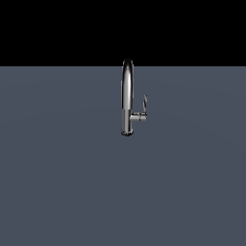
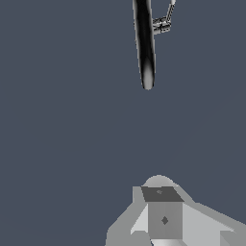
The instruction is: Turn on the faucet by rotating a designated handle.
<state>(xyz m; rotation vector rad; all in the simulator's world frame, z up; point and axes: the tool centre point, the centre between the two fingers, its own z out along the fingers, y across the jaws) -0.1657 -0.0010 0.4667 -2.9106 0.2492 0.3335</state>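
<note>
The chrome faucet (image 1: pixel 127 96) stands upright on the grey floor, its arched spout rising from a round base. The handle (image 1: pixel 144 103) is a thin lever pointing up from a short stub on the exterior view's right of the lower column. No arm shows in the exterior view. In the wrist view the faucet (image 2: pixel 144 43) appears as a long dark chrome spout, with the handle (image 2: pixel 169 12) beside it. My gripper (image 2: pixel 161 191) shows as a grey blocky shape well apart from the faucet, touching nothing. Its fingers do not show separately, so the jaw gap is unclear.
A flat slate-grey surface (image 1: pixel 57 182) spreads all around the faucet, meeting a black background at the far edge. No other object shows in either view.
</note>
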